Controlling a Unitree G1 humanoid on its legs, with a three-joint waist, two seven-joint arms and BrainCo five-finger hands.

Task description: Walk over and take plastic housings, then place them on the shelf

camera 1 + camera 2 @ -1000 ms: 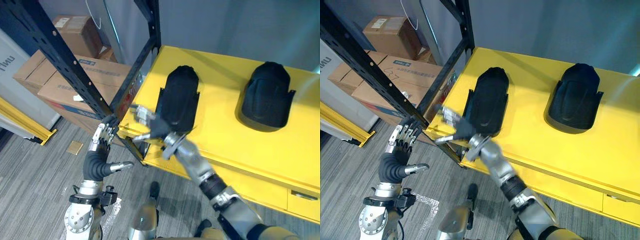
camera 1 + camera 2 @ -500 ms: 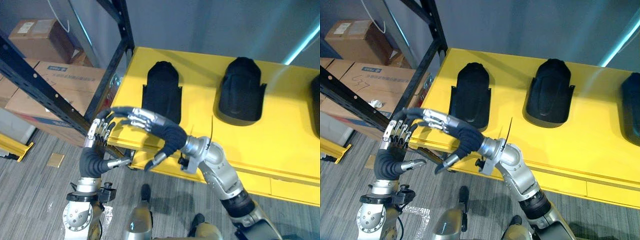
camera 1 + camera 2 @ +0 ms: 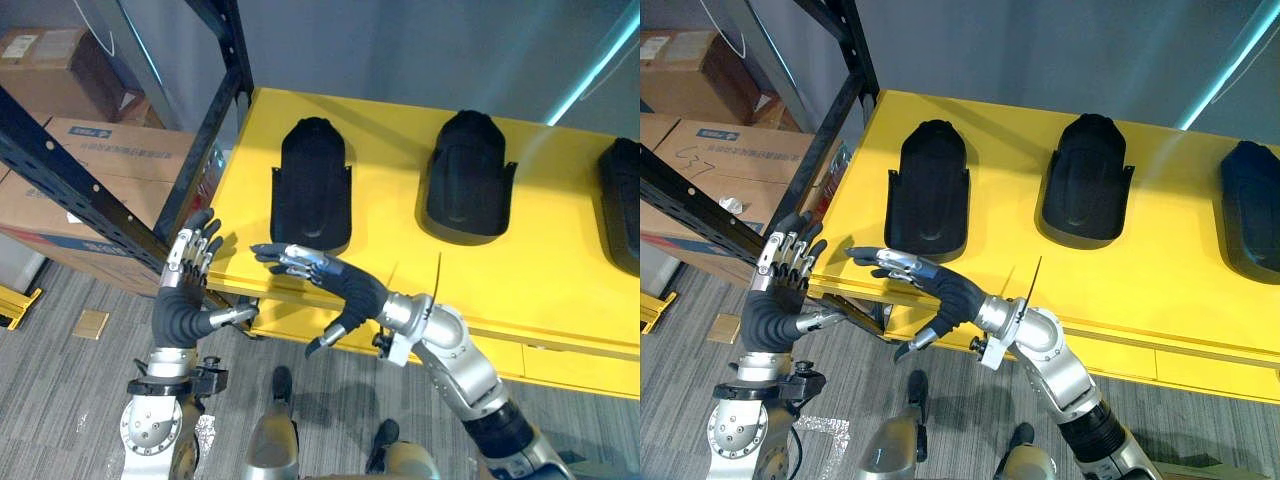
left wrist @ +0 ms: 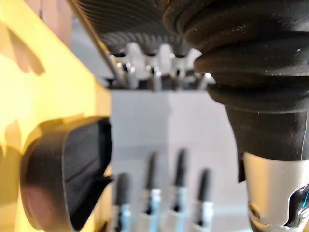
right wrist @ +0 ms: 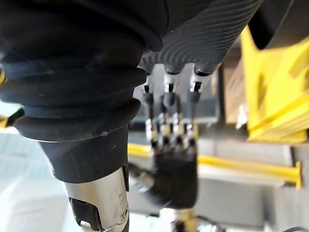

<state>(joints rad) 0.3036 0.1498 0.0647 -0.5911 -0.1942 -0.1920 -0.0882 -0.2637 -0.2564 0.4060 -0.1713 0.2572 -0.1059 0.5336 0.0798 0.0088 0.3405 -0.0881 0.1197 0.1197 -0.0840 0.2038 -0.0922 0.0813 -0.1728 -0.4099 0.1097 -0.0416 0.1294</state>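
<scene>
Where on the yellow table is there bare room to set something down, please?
Bare: the table's front strip before middle housing and right housing, plus gaps between housings. Crowded: near-left edge, where left hand and right hand hover by left housing.

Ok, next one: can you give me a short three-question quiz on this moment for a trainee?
1. How many black plastic housings show on the yellow table? A) two B) three C) five
2. True or false: the right hand is closed round one of them.
3. Fill in: the left hand has its fingers ___ and holds nothing.
Key: 1 B. 2 false: it is open and empty, by the table's near edge. 3 open (straight).
</scene>
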